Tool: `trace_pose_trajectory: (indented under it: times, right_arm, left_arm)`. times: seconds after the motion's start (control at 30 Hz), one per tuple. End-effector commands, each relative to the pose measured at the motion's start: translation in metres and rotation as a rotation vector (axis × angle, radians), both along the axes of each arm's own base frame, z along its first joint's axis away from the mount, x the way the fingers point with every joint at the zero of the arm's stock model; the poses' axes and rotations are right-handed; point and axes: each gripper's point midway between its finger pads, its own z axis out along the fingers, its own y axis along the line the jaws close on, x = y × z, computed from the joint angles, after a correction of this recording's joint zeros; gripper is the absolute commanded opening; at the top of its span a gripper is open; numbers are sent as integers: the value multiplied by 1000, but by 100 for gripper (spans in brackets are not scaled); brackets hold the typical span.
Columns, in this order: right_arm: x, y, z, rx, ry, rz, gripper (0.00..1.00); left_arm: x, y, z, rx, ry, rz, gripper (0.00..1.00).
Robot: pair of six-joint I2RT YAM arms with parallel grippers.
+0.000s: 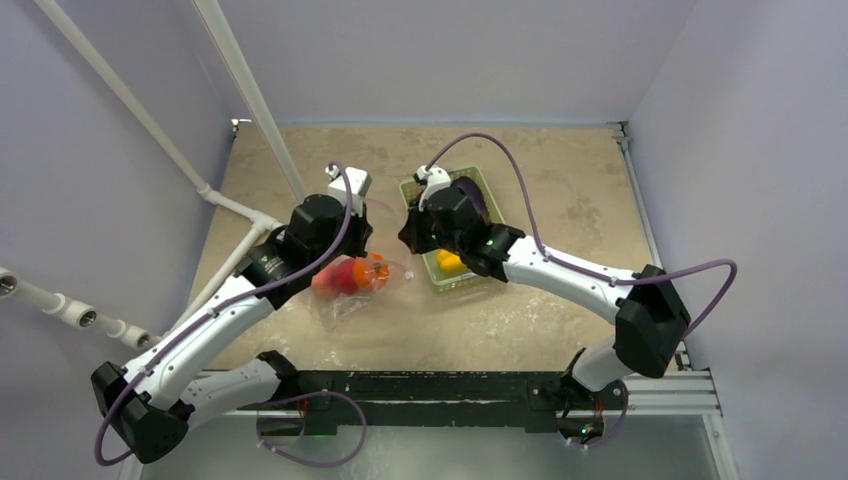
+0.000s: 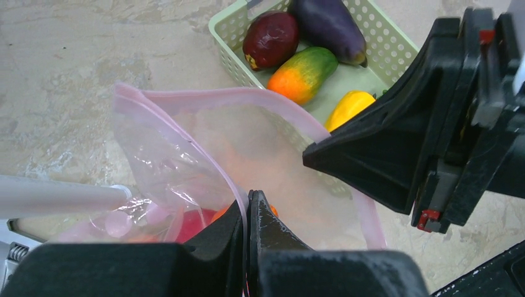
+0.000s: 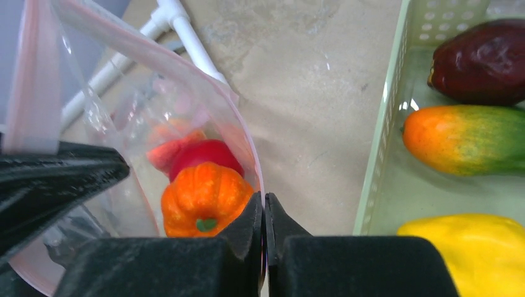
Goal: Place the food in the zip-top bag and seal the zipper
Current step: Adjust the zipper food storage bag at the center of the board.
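At the bottom centre of the left wrist view, the left gripper (image 2: 249,207) is clenched on the pink strip (image 2: 216,94) of the clear bag (image 2: 179,154). The right gripper (image 3: 264,207), at the bottom of its own view, is pressed shut on the same strip at another place, and the mouth stands open between them. Inside the bag lie an orange pumpkin (image 3: 207,199) and a red apple (image 3: 204,159). In the upper right of the left wrist view, the green basket (image 2: 226,28) holds a plum (image 2: 270,38), an eggplant (image 2: 328,26), an orange-green fruit (image 2: 304,74) and a yellow pepper (image 2: 350,106).
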Motion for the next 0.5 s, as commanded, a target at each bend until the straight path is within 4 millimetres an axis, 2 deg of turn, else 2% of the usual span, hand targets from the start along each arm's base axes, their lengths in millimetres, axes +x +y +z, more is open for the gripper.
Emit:
trace_pose_trajectory:
  times: [0.0,0.27,0.47]
  right_arm:
    - [17,3,60,81,-112,-50,0]
    - [12,-1,114,138,-209,-39,0]
    - [-4,-2,161,183,-272,1,0]
  left_arm:
    - [-3,10,32,-23,-81,19,0]
    - [-26,32,81,-62,-114,50,0]
    - [-45,52,112,-101,-141,80,0]
